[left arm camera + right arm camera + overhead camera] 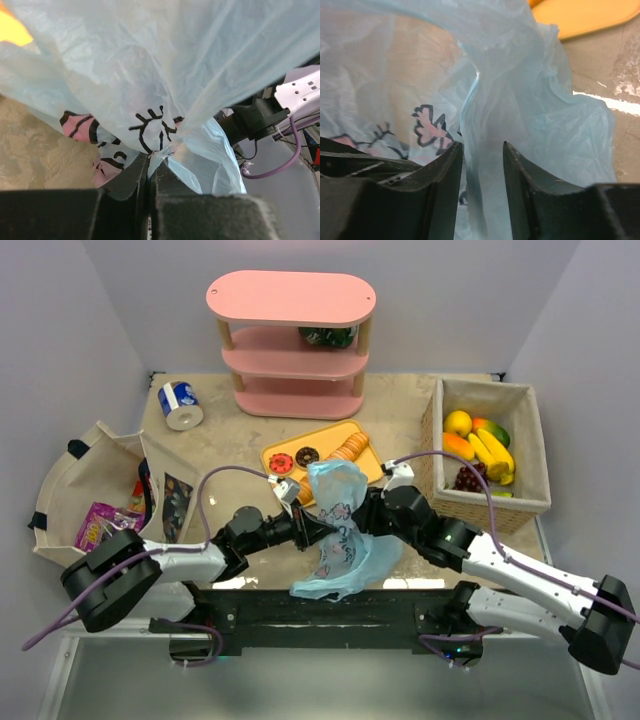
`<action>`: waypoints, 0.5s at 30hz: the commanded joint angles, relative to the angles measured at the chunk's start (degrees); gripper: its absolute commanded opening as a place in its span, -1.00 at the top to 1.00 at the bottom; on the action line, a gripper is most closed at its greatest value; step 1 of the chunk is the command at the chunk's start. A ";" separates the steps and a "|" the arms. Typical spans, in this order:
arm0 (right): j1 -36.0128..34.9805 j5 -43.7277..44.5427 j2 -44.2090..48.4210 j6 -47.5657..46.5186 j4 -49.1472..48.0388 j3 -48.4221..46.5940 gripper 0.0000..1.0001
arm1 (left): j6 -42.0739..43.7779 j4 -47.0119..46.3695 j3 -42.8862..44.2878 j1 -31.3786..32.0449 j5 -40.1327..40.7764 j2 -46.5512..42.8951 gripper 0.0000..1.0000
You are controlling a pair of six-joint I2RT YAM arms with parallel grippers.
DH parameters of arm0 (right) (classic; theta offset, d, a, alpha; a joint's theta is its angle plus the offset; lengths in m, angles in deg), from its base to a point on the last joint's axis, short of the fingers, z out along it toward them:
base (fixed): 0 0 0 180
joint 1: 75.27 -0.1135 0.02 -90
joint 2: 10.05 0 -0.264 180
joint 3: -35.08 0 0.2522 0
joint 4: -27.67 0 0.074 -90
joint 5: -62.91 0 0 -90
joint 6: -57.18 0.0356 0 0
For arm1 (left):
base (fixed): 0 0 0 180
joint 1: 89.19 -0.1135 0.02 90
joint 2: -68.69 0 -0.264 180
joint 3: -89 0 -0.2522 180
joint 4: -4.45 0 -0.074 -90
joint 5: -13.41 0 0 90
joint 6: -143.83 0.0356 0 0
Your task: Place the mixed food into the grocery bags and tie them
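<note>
A thin light-blue grocery bag (335, 535) with cartoon prints hangs between my two grippers at the near middle of the table. My left gripper (310, 528) is shut on a bunched bit of its plastic, as the left wrist view shows (150, 159), with the bag (175, 60) spreading above. My right gripper (362, 515) is open, and in the right wrist view (482, 146) a fold of the bag (530, 100) lies between its parted jaws. A chocolate-glazed doughnut (307, 455) lies on the orange tray (330, 435). Bananas (493, 452) lie in the wicker basket (440, 455).
A beige cloth tote (70, 475) at the left holds a purple snack packet (95, 525). A blue-and-white can (180, 405) lies at the back left. A pink shelf unit (290, 340) stands at the back. A sliced loaf (350, 447) lies on the tray.
</note>
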 commanded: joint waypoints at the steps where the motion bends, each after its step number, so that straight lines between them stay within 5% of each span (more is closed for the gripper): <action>1: 0.00 1.94 -0.38 0.88 -0.11 1.46 0.41 | 0.62 5.38 2.90 0.18 5.32 -3.96 1.00; 7: 0.00 9.49 3.48 -0.35 9.73 -2.40 0.81 | 4.92 39.96 6.59 0.18 23.14 -15.38 1.00; 12: 0.00 10.56 5.68 -1.75 12.47 -2.94 1.00 | 7.03 47.41 5.98 0.18 27.33 -22.59 1.00; 13: 0.00 9.86 5.16 -2.28 12.20 -2.85 1.00 | 8.95 46.98 6.24 0.18 23.66 -22.86 0.85; 14: 0.00 8.72 4.98 -3.07 10.90 -2.76 1.00 | 10.10 47.23 6.68 0.18 22.06 -23.30 0.36; 15: 0.00 5.84 4.72 -5.42 10.01 -2.85 1.00 | 11.33 48.02 8.42 0.18 20.91 -24.00 0.09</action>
